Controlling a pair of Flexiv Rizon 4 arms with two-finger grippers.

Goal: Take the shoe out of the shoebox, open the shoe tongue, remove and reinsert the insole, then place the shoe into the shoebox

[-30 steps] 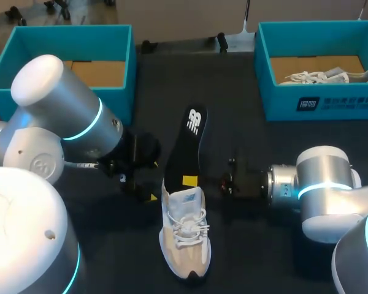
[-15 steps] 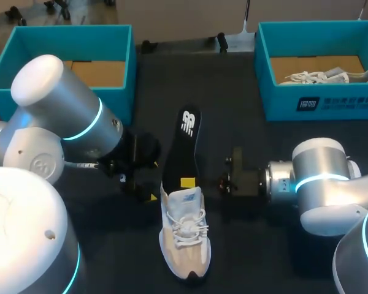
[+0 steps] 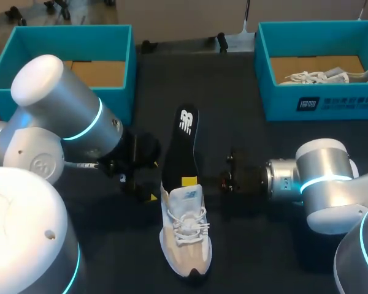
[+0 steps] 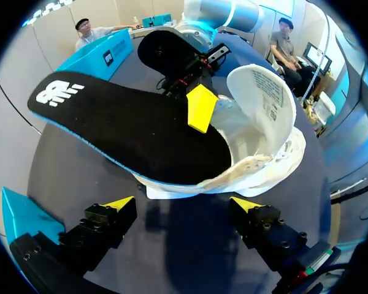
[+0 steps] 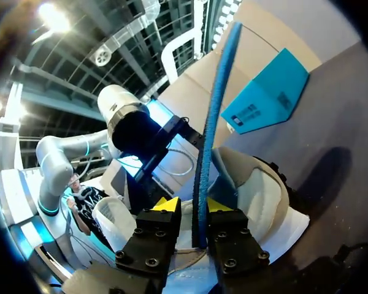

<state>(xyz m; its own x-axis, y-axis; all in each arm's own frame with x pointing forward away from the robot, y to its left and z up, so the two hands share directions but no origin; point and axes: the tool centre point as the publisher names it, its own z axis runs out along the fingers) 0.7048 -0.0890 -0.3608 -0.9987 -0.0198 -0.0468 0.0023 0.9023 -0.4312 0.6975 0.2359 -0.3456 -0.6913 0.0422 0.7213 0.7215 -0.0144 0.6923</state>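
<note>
A white and grey shoe lies on the dark table, toe toward me. Its black insole sticks out of the opening, slanting up toward the back. My right gripper is at the shoe's collar. In the right wrist view the insole's blue edge stands between the fingers of that gripper, with a small gap beside one finger, so it is open. My left gripper is wide open just short of the heel and holds nothing. It sits left of the shoe.
A teal shoebox stands at the back left. Another teal shoebox at the back right holds a second shoe. Both arms flank the shoe closely.
The insole's far end has swung a little to the left and the shoe has shifted slightly. The right gripper's fingers have parted from their tight hold on the insole.
</note>
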